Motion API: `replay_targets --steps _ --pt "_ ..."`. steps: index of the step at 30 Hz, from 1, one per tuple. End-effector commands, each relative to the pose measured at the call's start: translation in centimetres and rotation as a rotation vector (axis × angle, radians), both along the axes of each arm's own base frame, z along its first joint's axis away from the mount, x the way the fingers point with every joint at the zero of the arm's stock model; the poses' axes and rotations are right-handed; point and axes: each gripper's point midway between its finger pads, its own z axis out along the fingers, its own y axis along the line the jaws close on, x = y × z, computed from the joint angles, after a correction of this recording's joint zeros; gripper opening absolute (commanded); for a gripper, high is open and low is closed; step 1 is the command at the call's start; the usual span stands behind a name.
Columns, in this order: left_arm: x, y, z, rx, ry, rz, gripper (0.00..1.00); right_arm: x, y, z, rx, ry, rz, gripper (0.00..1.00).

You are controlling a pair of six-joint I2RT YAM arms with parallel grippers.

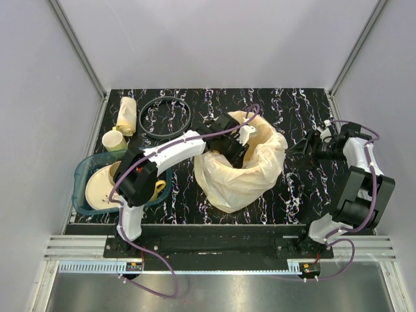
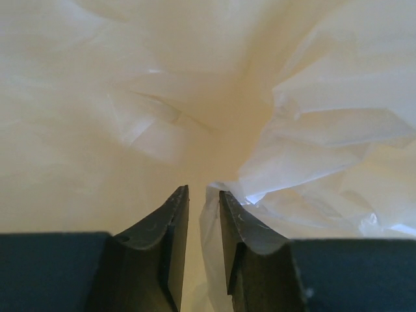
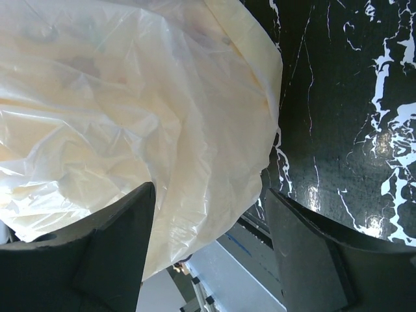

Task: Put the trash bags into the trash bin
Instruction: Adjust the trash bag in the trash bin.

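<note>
One trash bag point(image 1: 242, 175) lies mid-desk, covering the hidden trash bin. Left gripper point(image 2: 203, 192), nearer, sits inside it, jaws almost together around its film; grasp cannot be told. Right gripper point(image 3: 209, 190), released, faces it from the right edge.

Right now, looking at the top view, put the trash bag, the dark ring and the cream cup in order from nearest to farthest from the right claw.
1. trash bag: mid-table, just left of the right claw.
2. dark ring: toward the far side, left of centre.
3. cream cup: near the table's left edge.
</note>
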Motion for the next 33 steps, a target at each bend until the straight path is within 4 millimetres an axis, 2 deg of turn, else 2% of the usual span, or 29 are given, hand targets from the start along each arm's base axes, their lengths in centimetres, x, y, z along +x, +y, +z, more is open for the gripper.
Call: replay_targets --steps 1,2,5,7,8,9,10,12,13,17,18,21,26,29,33 --pt "1.9 0.9 5.4 0.041 -0.177 -0.006 0.29 0.8 -0.3 0.4 0.005 -0.046 0.004 0.77" --pt "2.5 1.2 7.4 0.05 -0.219 -0.004 0.31 0.9 -0.3 0.6 0.005 -0.056 0.006 0.77" --pt "2.6 2.2 9.9 0.082 -0.27 -0.022 0.32 1.8 -0.6 1.6 -0.022 -0.131 0.024 0.77" --pt "2.2 3.1 9.9 0.133 -0.267 -0.058 0.32 3.1 -1.3 2.3 -0.068 -0.196 0.028 0.77" --pt "2.7 3.4 10.1 0.161 -0.31 -0.088 0.32 3.6 -1.6 2.4 -0.078 -0.211 0.025 0.77" --pt "2.9 3.0 10.5 0.162 -0.333 -0.117 0.32 4.7 -2.0 2.8 -0.097 -0.254 0.025 0.77" --pt "2.5 3.4 10.1 0.191 -0.317 -0.149 0.31 5.3 -2.1 3.0 -0.091 -0.269 0.018 0.77" --pt "1.6 2.5 9.5 0.203 -0.326 -0.263 0.29 7.1 -2.4 3.3 -0.09 -0.322 0.008 0.76" --pt "0.9 2.8 8.7 0.238 -0.303 -0.299 0.26 7.6 -2.1 3.3 -0.077 -0.322 0.007 0.76" --pt "-0.8 2.3 6.0 0.278 -0.307 -0.485 0.22 9.1 0.3 3.9 -0.051 -0.366 0.055 0.76" --pt "-0.9 2.3 5.4 0.279 -0.298 -0.506 0.22 9.1 1.5 3.8 -0.039 -0.357 0.08 0.76" --pt "-1.0 2.5 2.8 0.325 -0.271 -0.589 0.18 9.0 3.5 3.1 -0.04 -0.362 0.124 0.77" --pt "-1.0 4.0 -0.9 0.422 -0.218 -0.652 0.12 8.3 6.1 1.8 -0.033 -0.355 0.183 0.77" --pt "-1.7 4.5 -1.8 0.422 -0.193 -0.674 0.11 7.7 7.7 1.3 -0.02 -0.35 0.218 0.77" --pt "-2.2 5.5 -2.7 0.458 -0.155 -0.692 0.11 7.2 8.7 0.7 -0.013 -0.332 0.24 0.77"
